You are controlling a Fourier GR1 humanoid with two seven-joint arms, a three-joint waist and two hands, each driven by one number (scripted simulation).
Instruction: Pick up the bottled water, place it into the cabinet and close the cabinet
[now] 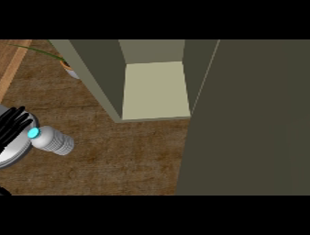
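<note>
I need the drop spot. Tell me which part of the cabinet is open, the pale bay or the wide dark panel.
The pale bay is open: its lit shelf floor shows between the cabinet walls. The wide dark panel on the right is flat and shows no interior.

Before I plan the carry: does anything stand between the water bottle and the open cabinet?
Nothing visible does. The bottled water stands on the counter beside the left hand, and bare counter runs up to the open cabinet. A potted plant stands off to the cabinet's left.

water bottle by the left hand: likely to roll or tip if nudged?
The bottled water stands upright, seen from above, with a small cap over a narrow footprint, so a sideways nudge would probably tip it. Its round ribbed body would then likely roll on the counter. The left hand sits beside it.
</note>
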